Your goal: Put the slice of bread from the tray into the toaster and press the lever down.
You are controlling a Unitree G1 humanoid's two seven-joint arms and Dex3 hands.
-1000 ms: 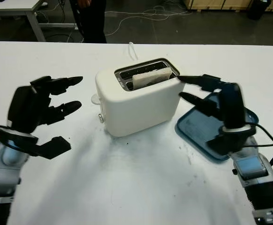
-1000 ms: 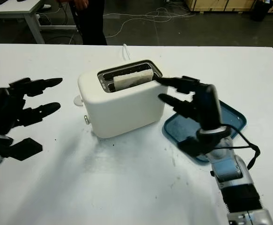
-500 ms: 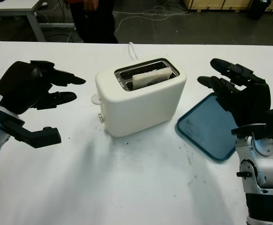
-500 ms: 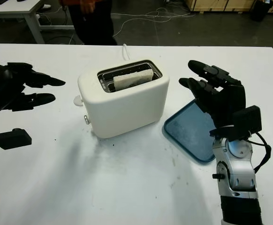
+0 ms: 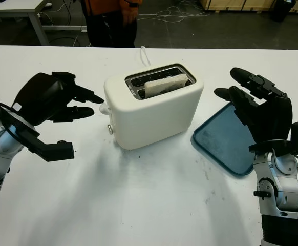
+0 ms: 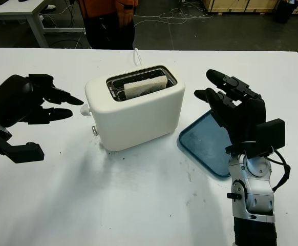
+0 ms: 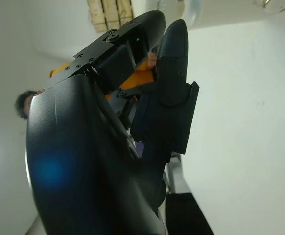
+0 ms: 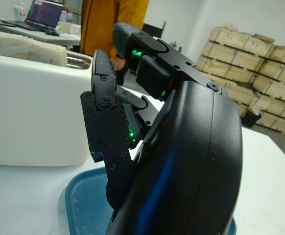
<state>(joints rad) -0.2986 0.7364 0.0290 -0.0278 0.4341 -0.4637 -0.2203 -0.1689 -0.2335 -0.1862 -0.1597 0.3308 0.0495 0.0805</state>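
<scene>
Left hand: the robot's left hand [image 5: 49, 100] hangs above the white table [image 5: 149, 205], just beside the toaster's lever end. It holds nothing and is open, with two fingers pointing toward the lever. This placement looks chosen so the hand can reach in and push down.

Lever: a small white knob [image 5: 104, 108] sticks out of the toaster's end wall, close to the left fingertips but not touched by them. It appears to be in its raised position, so the pressing step is likely not yet done.

Toaster: a cream-white, rounded two-slot toaster [image 5: 154, 110] stands in the middle of the table, turned at a slight angle, its white cord [image 5: 145, 54] trailing away behind.

Slice of bread: a pale slice [image 5: 165, 84] with a light crust edge stands in the nearer slot, its top poking above the rim. It seems to ride high because the lever is up.

Tray: a dark blue tray [image 5: 223, 141] lies just beside the toaster, with nothing on it.

Right hand: the right hand [image 5: 259, 110] is raised above the tray, open and holding nothing, apart from the toaster.

Background: a person in orange [image 5: 110, 15] stands beyond the table's far edge.
</scene>
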